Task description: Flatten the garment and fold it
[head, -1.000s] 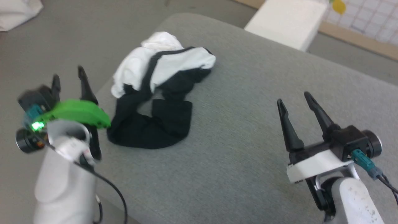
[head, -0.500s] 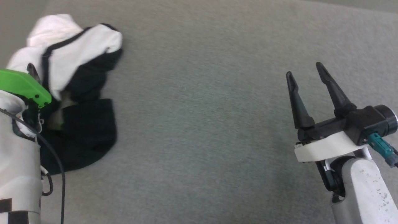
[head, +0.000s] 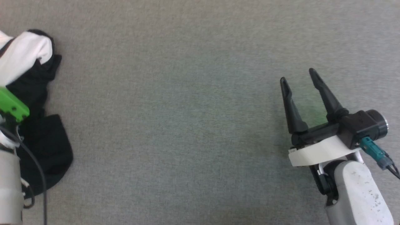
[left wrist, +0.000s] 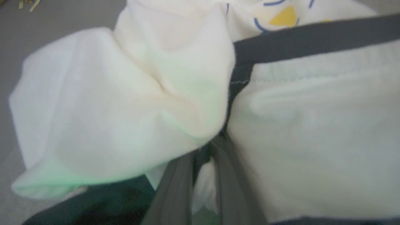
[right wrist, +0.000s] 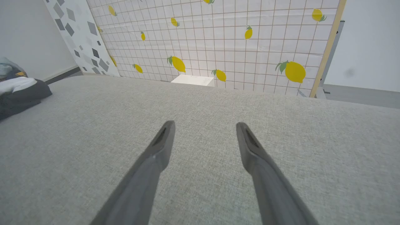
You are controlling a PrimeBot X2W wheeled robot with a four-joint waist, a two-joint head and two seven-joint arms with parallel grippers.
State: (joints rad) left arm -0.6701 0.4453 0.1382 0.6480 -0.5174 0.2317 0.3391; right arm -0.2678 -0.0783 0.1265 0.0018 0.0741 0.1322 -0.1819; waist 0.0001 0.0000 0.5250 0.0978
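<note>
The garment point(head: 34, 75) lies crumpled at the left edge of the head view, white folds over black cloth. Up close in the left wrist view, the garment point(left wrist: 125, 93) shows white cloth, a black band and a yellow-and-blue print at the top. My left gripper point(left wrist: 212, 147) is pushed into the heap, its two fingers close together with white cloth pinched between them. In the head view, the arm's green housing point(head: 12, 106) hangs over the black part. My right gripper point(head: 297, 76) hovers open and empty, far right of the garment. From the right wrist view, the garment point(right wrist: 22, 90) is far left of my right gripper point(right wrist: 205, 125).
Everything rests on a wide grey fabric cushion point(head: 187, 125). Beyond its far edge stand a grid wall with a lemon pattern point(right wrist: 218, 47) and a white box point(right wrist: 193, 80).
The head camera has turned, so the garment now sits at the left edge. My left gripper came down onto the garment and closed. The right gripper stays open.
</note>
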